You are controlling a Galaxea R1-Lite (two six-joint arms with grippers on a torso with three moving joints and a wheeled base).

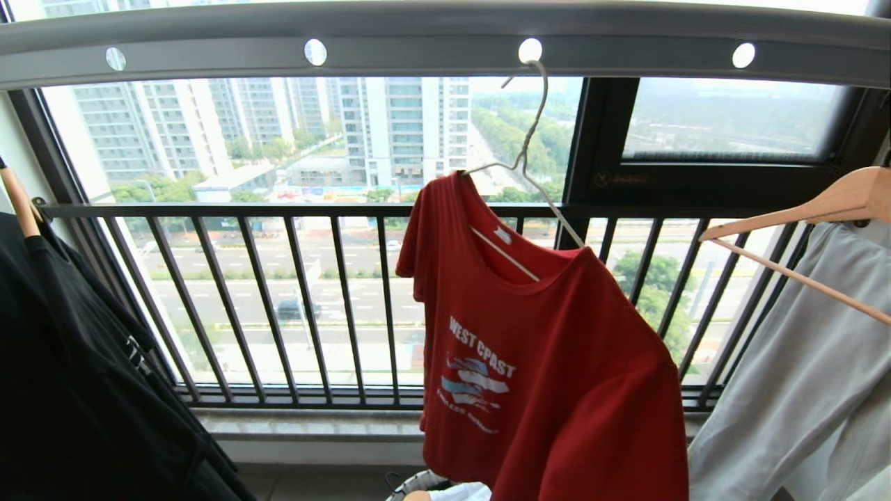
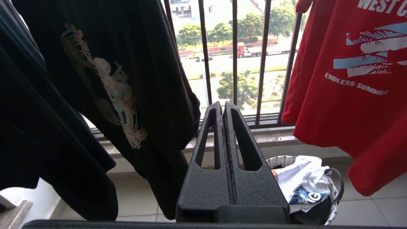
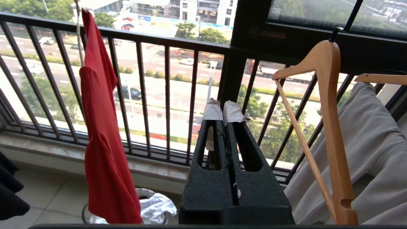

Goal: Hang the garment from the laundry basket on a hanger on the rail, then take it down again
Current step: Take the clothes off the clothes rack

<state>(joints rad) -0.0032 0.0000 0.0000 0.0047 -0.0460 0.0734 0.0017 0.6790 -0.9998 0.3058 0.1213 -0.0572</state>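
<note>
Pressing their jaws together on nothing, the left gripper [image 2: 223, 106] and right gripper [image 3: 223, 109] sit low before the window railing [image 1: 348, 210]; beyond them the red garment [image 1: 550, 362] hangs on the wire hanger [image 1: 527, 149], hooked in the rail [image 1: 445, 43], above the laundry basket [image 2: 332, 187]

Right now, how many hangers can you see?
4, perhaps more hidden. The wire hanger holds the red T-shirt on the rail. Two wooden hangers hang right, above grey cloth. Another wooden tip pokes from the black shirt, left.
</note>
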